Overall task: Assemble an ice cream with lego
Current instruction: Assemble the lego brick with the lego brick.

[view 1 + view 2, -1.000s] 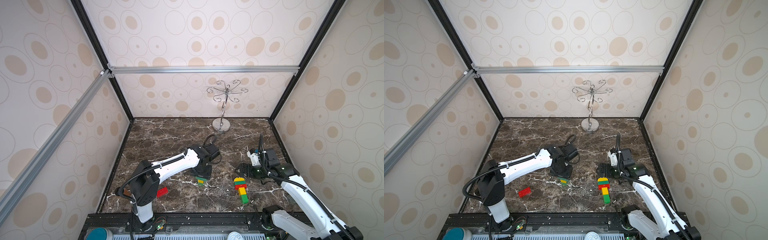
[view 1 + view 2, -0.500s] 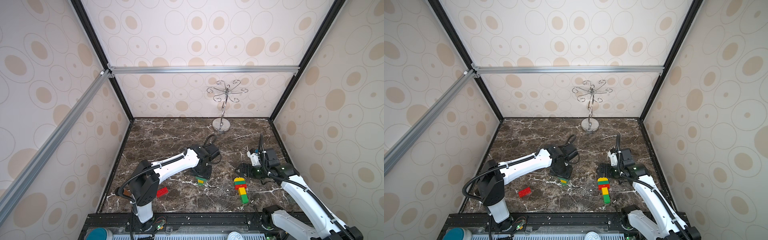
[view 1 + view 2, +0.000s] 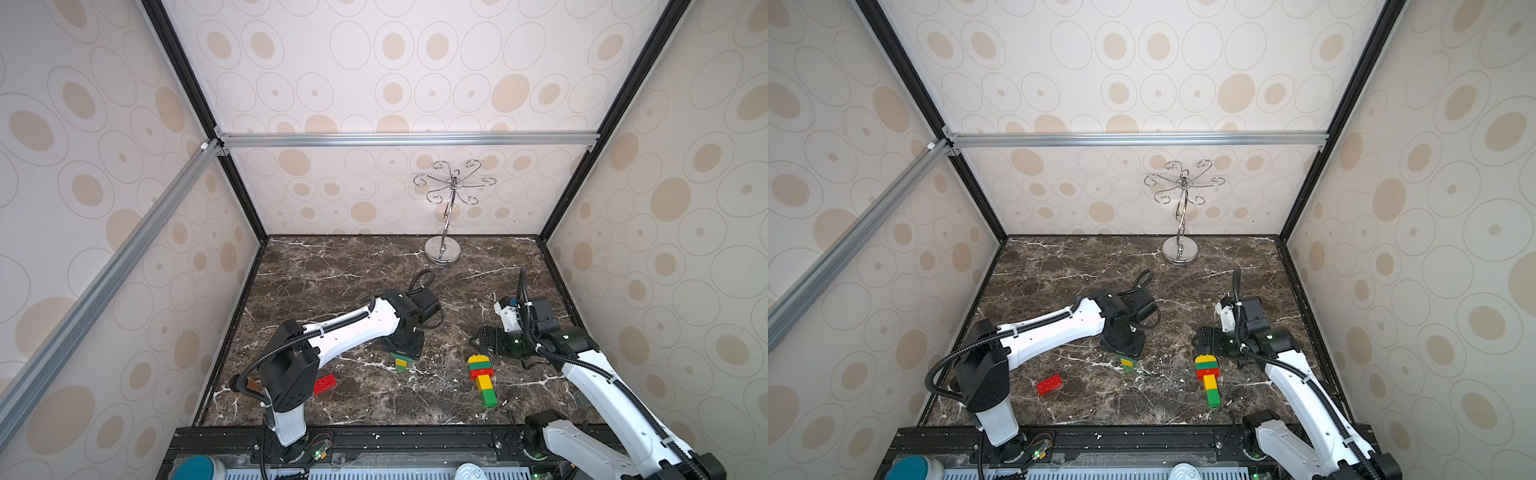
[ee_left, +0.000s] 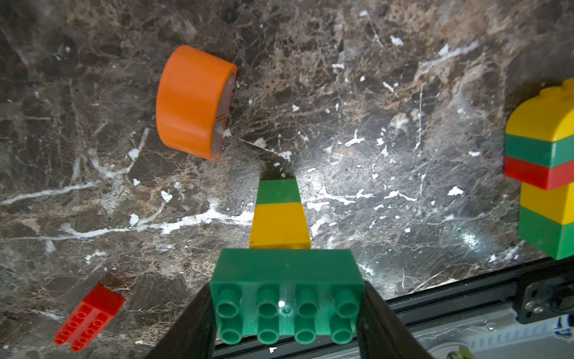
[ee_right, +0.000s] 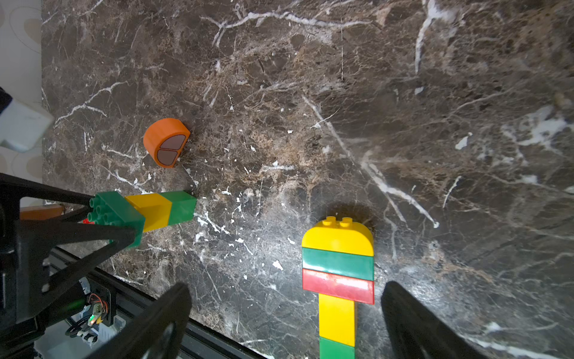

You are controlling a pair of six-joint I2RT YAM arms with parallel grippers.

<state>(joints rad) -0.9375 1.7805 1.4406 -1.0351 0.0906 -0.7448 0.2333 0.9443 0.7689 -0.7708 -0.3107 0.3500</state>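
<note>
Left jaws are clamped on the green oblong brick (image 4: pixel 285 279). It tops a short upright stack, with a yellow square brick (image 4: pixel 279 223) and a green square brick (image 4: pixel 278 191) beneath, near the middle of the bench (image 3: pixel 332 270).

Right jaws are spread wide and hold nothing, one on each side of the ice cream stack (image 5: pixel 338 273) in the right wrist view. That stack lies flat on the bench: yellow dome (image 5: pixel 338 236), green, red, then a yellow and green stem.

The orange domed piece (image 4: pixel 192 99) lies loose on its side, apart from both stacks. A red oblong brick (image 3: pixel 324 384) sits alone beside the left arm (image 3: pixel 353 332). A silver hooked stand (image 3: pixel 443 249) stands by the back wall.
</note>
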